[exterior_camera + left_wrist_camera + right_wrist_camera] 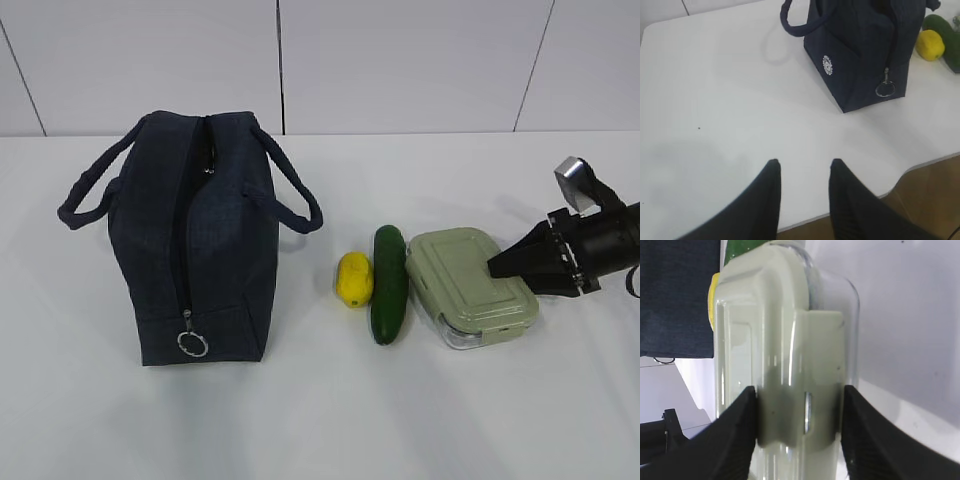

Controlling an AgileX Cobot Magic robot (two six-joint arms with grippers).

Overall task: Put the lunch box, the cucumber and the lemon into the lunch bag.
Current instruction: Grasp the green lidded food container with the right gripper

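The right gripper point(800, 410) has its two fingers point(740, 430) pressed against either side of the lunch box point(470, 288), clamped across the snap tab of its sage-green lid; in the exterior view the gripper point(492, 268) reaches in from 3 o'clock and meets the box's right edge. The box lies flat on the white table point(320, 420), its long axis running from 11 o'clock to 5 o'clock.

Just beside the box at its 9 o'clock lies the cucumber point(389, 284), its long axis running 12 to 6 o'clock. The lemon point(354, 279) sits against the cucumber's left side, also pointing roughly 12 to 6.

The lunch bag point(195, 250) stands upright at 9 o'clock of the lemon, apart from it. Its zipper runs down the near end to a metal ring pull point(192, 343).

The left gripper point(804, 170) hovers above bare table with its jaws apart and nothing between them; the bag point(865, 55) stands at its 1 o'clock. A small round white logo point(827, 65) marks the bag's side, its writing too small to read.
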